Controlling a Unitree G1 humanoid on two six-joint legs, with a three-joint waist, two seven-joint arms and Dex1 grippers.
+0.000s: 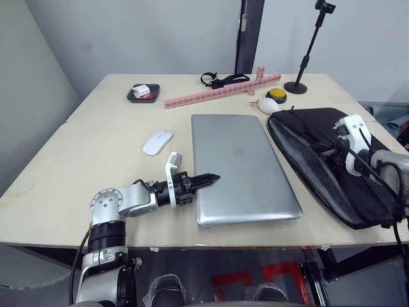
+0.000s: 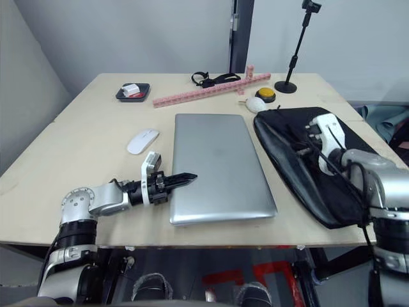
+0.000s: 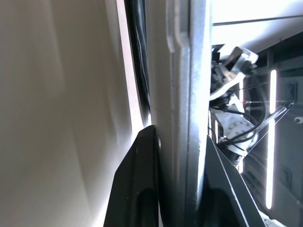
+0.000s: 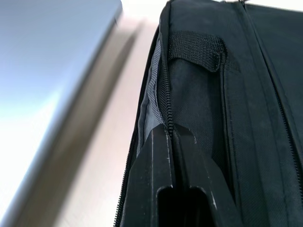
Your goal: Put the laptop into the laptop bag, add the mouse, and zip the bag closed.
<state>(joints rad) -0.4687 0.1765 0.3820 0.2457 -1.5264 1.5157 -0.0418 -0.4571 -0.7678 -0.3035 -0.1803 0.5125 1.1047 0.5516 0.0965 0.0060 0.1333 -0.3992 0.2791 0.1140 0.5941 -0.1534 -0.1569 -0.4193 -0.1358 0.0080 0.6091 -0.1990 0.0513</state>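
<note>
Now the left gripper [image 1: 206, 180] is at the near left edge of the laptop [image 1: 243, 163], and the left wrist view shows its two black fingers [image 3: 139, 189] closed on that edge, one on each face of the thin silver slab. The laptop is shut and held up off the table [image 1: 83, 160], stretching away from this gripper toward the far side. Just beyond the gripper and a little to its outer side sits the mouse [image 1: 157, 141], apart from the laptop's edge.

Over on the other side, the right gripper [image 4: 173, 142] holds up the top layer of the laptop bag [image 1: 323, 160] at its opening; the right wrist view has its fingers pressed together at the bag's zipper line, where the black fabric parts to show grey lining. The bag lies just beside the laptop, between the right gripper and the laptop's right edge.

Well beyond both grippers, at the far side, lie a pink bar [image 1: 220, 90], a small black tray [image 1: 143, 93] and a black stand [image 1: 296, 87].
</note>
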